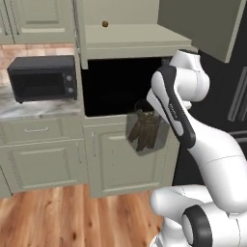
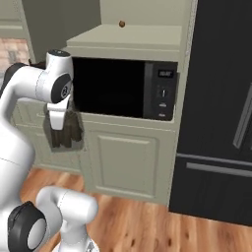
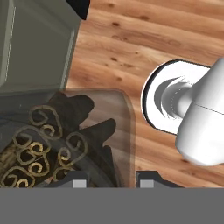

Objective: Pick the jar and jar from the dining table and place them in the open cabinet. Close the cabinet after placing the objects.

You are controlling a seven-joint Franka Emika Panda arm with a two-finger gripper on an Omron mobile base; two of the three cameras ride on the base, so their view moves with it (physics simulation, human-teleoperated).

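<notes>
Black microwave (image 1: 43, 78) on marble counter (image 1: 29, 108); dark fridge (image 2: 221, 113) at right; wood floor (image 1: 72, 217).

Clear glass jar of dark brown sticks (image 1: 146, 130) partly hidden behind white arm, two-finger gripper (image 3: 109, 179) tips hidden behind the arm, grip point unseen

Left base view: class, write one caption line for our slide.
White arm carries a glass jar of brown sticks toward the open cabinet above the microwave bay.
</notes>
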